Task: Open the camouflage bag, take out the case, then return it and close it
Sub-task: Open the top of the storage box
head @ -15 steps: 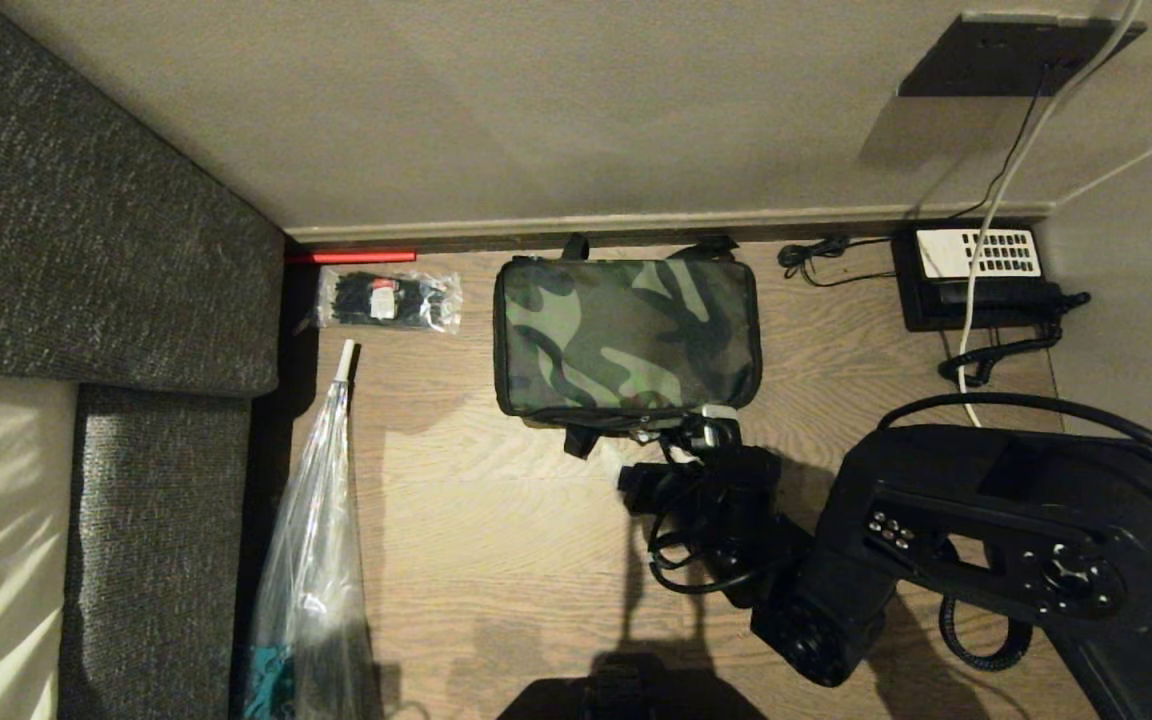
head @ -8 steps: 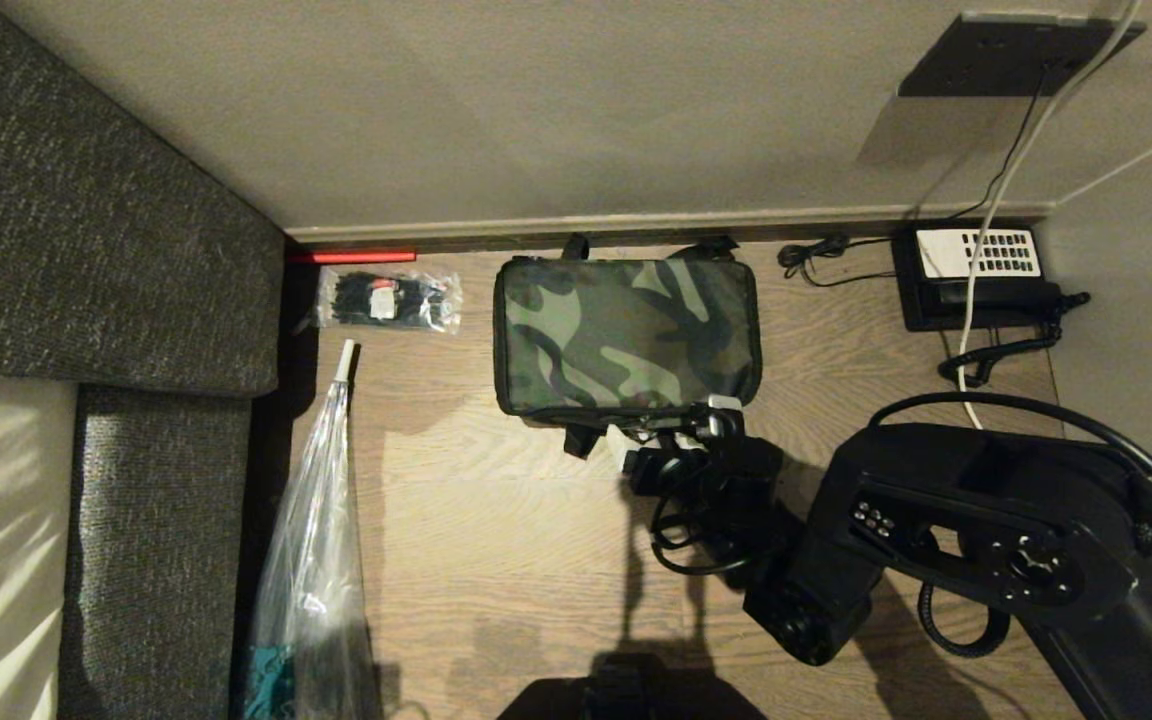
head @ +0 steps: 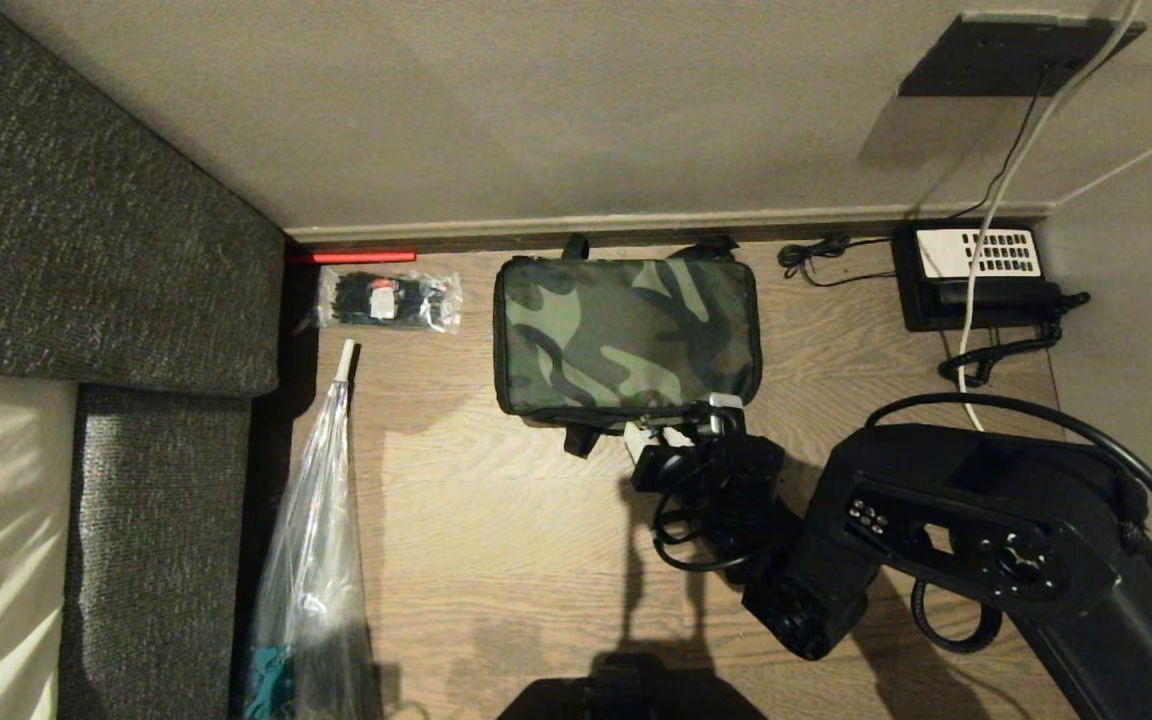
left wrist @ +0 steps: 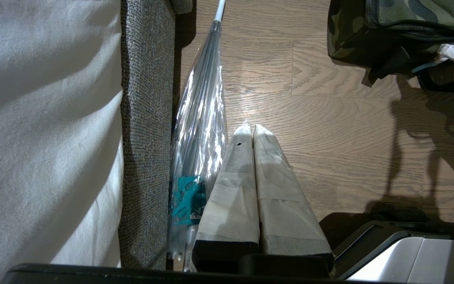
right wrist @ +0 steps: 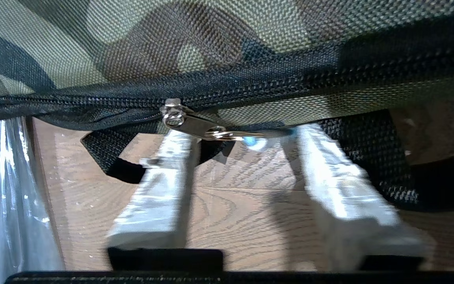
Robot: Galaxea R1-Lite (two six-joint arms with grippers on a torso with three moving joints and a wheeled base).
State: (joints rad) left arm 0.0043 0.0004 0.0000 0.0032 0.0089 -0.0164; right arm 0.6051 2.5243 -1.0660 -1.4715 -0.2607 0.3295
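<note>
The camouflage bag (head: 626, 335) lies zipped shut on the wooden floor near the wall. My right gripper (head: 681, 432) is at the bag's near edge, by its right corner. In the right wrist view the bag (right wrist: 172, 39) fills the far side, and the metal zipper pull (right wrist: 199, 126) lies between the tips of my right gripper (right wrist: 240, 136), whose jaws are still apart and not pressing it. The case is hidden. My left gripper (left wrist: 252, 128) hangs parked over the floor, shut and empty, with a corner of the bag (left wrist: 408, 15) far off.
A black desk telephone (head: 976, 275) with cords sits at the back right. A clear packet of black ties (head: 386, 298) lies left of the bag. A clear folded umbrella (head: 311, 560) lies along the grey upholstered furniture (head: 86, 250) on the left.
My right arm has moved in towards the bag's near edge. The gripper's fingers now stand closer together around the zipper pull. The bag has not moved.
</note>
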